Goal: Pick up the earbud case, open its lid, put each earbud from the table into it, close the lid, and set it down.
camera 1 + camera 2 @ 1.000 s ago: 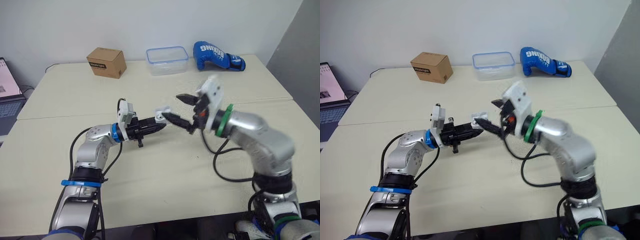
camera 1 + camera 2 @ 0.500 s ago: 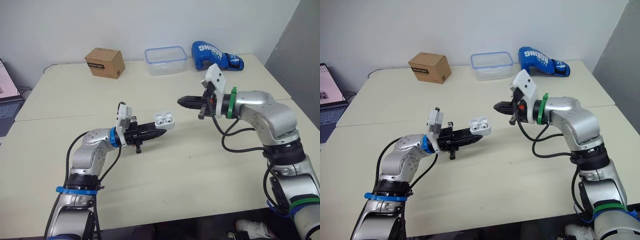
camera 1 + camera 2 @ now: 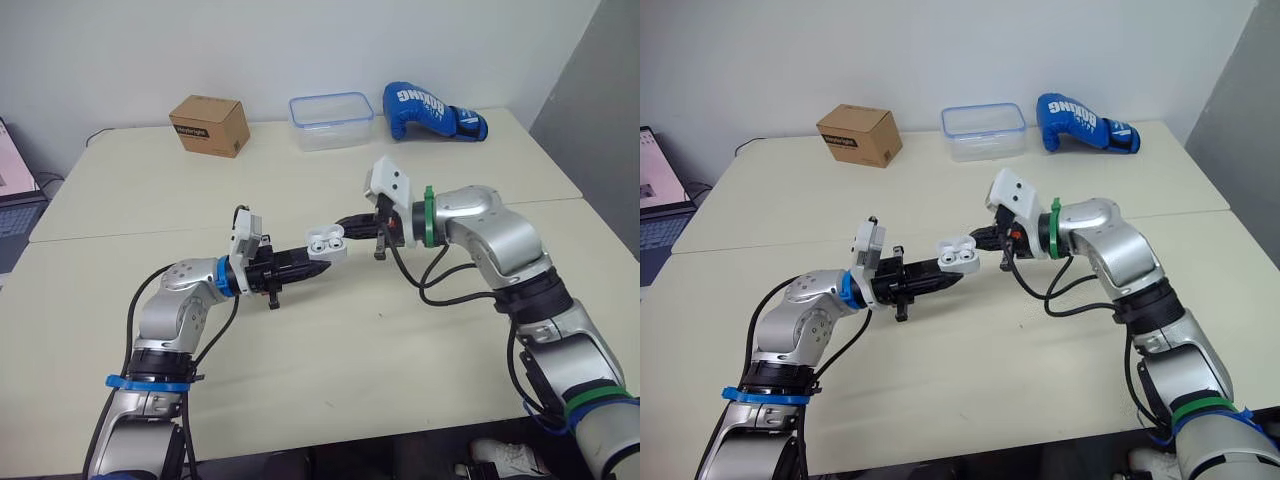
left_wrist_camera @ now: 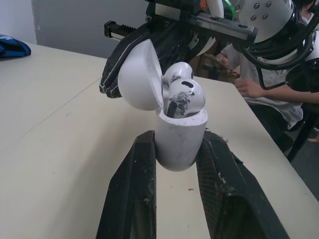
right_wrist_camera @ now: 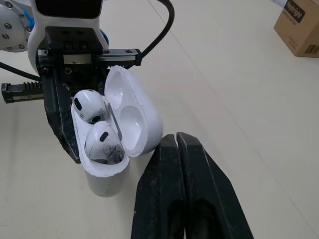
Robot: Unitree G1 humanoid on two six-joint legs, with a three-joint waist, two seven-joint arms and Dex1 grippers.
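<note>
A white earbud case (image 3: 325, 243) hangs above the middle of the table, with my left gripper (image 3: 318, 256) shut on its lower body. Its lid (image 4: 138, 74) stands open, hinged back toward my right arm. Two white earbuds (image 5: 89, 105) sit in their slots, stems down. My right gripper (image 3: 345, 222) is shut with nothing in it, and its joined fingertips (image 5: 174, 137) rest at the outer back of the open lid. The wrist view shows my left fingers (image 4: 132, 184) pressing both sides of the case (image 4: 180, 139).
Along the table's far edge stand a cardboard box (image 3: 210, 125), a clear plastic container (image 3: 333, 120) and a blue boxing glove (image 3: 430, 108). A laptop (image 3: 12, 200) lies off the left edge. A person sits beyond the table's edge.
My right gripper went from open at the case to shut. It drew back to the right, then came back to the lid. My left gripper kept holding the case.
</note>
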